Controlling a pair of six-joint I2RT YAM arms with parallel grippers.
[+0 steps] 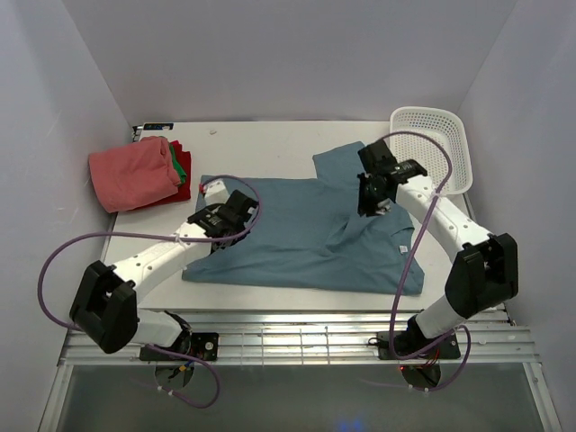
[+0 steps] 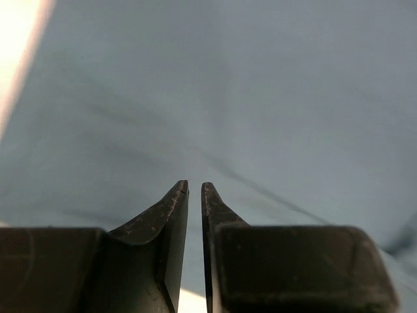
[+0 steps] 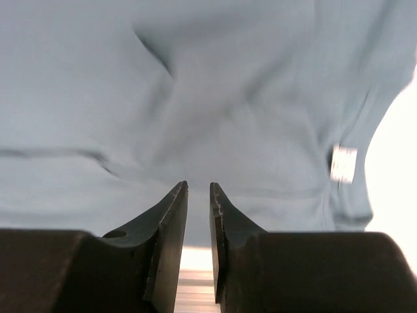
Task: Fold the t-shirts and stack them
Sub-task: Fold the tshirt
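Observation:
A dusty teal-blue t-shirt [image 1: 297,243] lies spread across the middle of the table, its right side folded over and rumpled. My left gripper [image 1: 241,207] hovers low over the shirt's left part. In the left wrist view the left gripper [image 2: 194,186] is open by a narrow gap with nothing in it, and teal cloth [image 2: 260,98] fills the frame. My right gripper [image 1: 368,205] sits over the folded right side; up close the right gripper [image 3: 198,186] is open a little, empty, above creased cloth [image 3: 195,78]. Folded t-shirts [image 1: 135,173], salmon-pink over green and red, are stacked at the back left.
A white mesh basket [image 1: 441,135] stands at the back right, close behind the right arm. The shirt's white label [image 3: 343,163] shows near its right edge. Purple cables loop off both arms. Bare table [image 1: 261,148] lies behind the shirt.

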